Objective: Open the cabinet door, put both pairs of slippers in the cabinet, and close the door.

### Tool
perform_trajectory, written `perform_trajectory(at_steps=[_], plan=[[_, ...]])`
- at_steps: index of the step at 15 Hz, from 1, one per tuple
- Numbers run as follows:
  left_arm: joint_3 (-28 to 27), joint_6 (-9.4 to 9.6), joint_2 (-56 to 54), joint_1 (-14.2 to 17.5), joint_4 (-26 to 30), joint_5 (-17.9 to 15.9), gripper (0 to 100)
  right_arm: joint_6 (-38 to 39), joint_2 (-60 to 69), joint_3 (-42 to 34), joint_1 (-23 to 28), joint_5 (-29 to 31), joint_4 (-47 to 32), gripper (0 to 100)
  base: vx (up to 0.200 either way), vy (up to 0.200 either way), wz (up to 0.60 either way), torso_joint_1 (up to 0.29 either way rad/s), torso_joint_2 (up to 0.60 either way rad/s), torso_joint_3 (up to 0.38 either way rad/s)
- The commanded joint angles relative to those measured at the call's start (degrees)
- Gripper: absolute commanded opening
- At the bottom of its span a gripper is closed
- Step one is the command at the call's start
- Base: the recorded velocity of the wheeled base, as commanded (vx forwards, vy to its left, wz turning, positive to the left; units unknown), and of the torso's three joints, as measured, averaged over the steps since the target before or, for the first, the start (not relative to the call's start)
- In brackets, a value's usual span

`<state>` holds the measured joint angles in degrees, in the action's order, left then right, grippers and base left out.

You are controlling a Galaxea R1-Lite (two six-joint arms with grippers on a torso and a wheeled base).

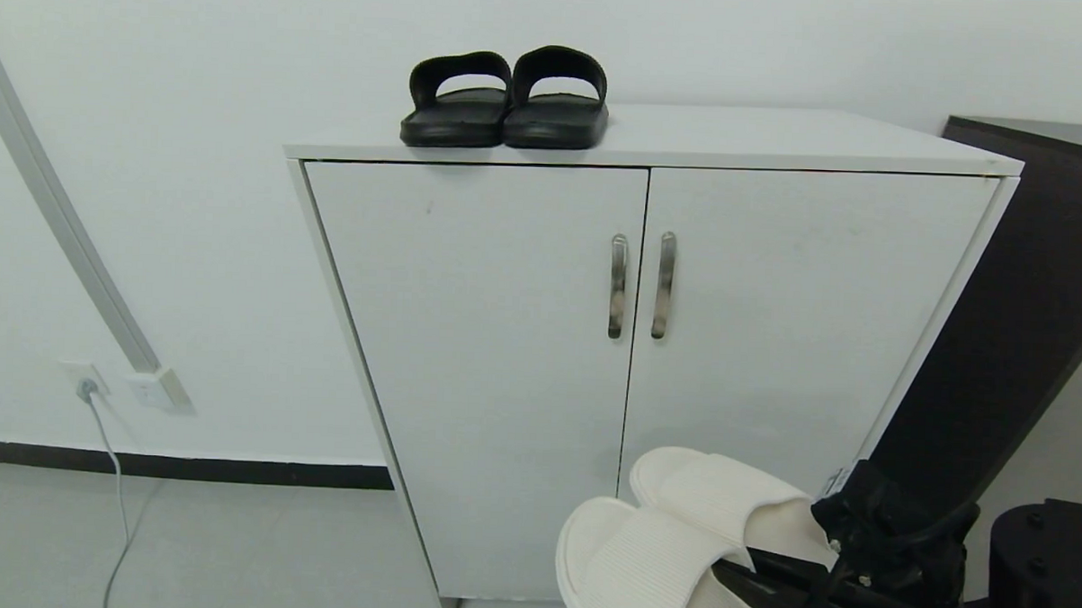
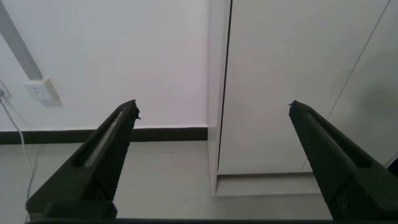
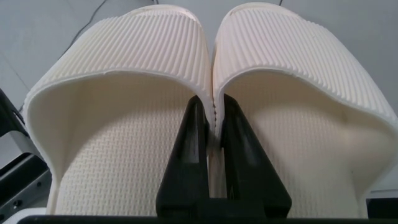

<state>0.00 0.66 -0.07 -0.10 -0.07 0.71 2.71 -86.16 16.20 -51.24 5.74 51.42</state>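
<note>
A pair of black slippers (image 1: 505, 98) stands on top of the white cabinet (image 1: 781, 137), near its left end. Both cabinet doors are shut, with two metal handles (image 1: 639, 286) side by side at the middle. My right gripper (image 3: 212, 127) is shut on a pair of white slippers (image 1: 677, 534), one finger inside each slipper, pinching their inner sides together. It holds them low in front of the right door. My left gripper (image 2: 212, 112) is open and empty, facing the cabinet's lower left corner (image 2: 214, 180) and the floor.
A dark cabinet (image 1: 1027, 294) stands right of the white one. On the wall to the left are a slanted cable duct (image 1: 58, 206), a socket (image 1: 84, 380) and a hanging cable (image 1: 120, 505). Bare floor lies left of the cabinet.
</note>
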Motion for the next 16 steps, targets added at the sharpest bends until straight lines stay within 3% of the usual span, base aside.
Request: perform_trajectory(at_steps=[1, 6, 7, 8, 9, 11, 13, 14, 16], plan=[[0.0, -0.04, 0.1, 0.0, 0.0, 0.1, 100, -0.1, 0.2, -0.1, 0.0, -0.1, 0.0, 0, 0.000, 0.000, 0.00, 0.000, 0.00, 0.000], [-0.2, 0.75, 0.1, 0.0, -0.3, 0.1, 100, -0.1, 0.0, -0.3, 0.0, -0.2, 0.0, 0, 0.000, 0.000, 0.00, 0.000, 0.03, 0.037], [-1.7, 0.22, 0.2, 0.0, -0.3, 0.0, 100, 0.0, -0.1, -0.3, 0.0, -0.3, 0.0, 0, 0.000, 0.000, 0.00, 0.002, 0.18, 0.115], [-7.8, -4.70, 2.0, -0.3, 0.9, 0.3, 100, -0.1, -0.1, -0.4, 0.0, -0.3, 0.0, 0, 0.000, 0.000, 0.00, 0.002, 0.10, 0.056], [-9.8, -6.99, 3.6, -0.3, 2.5, 0.0, 100, -0.1, -0.1, -0.3, 0.0, -0.3, 0.0, 0, 0.000, 0.000, 0.00, 0.002, 0.07, 0.046], [-9.1, -1.54, 10.0, -0.7, 5.3, -7.1, 100, -0.1, -0.1, -0.3, -0.6, 0.1, -0.1, 0, 0.000, 0.000, 0.00, 0.000, 0.00, 0.000], [-10.4, -1.27, 15.4, -0.7, 3.9, -14.5, 100, -0.1, -0.1, -0.6, -1.8, 0.1, 0.0, 0, 0.000, 0.000, 0.00, 0.000, 0.00, 0.000], [-10.7, -1.27, 16.6, -0.7, 3.1, -15.7, 100, -0.1, -0.1, -0.6, -1.8, 0.1, 0.0, 0, 0.000, 0.000, 0.00, 0.000, 0.00, 0.000], [-13.4, -1.45, 28.5, -0.8, -5.9, -23.6, 100, -0.1, 0.0, -0.6, -1.8, 0.1, 0.0, 0, 0.000, 0.000, 0.00, 0.000, 0.00, 0.000]])
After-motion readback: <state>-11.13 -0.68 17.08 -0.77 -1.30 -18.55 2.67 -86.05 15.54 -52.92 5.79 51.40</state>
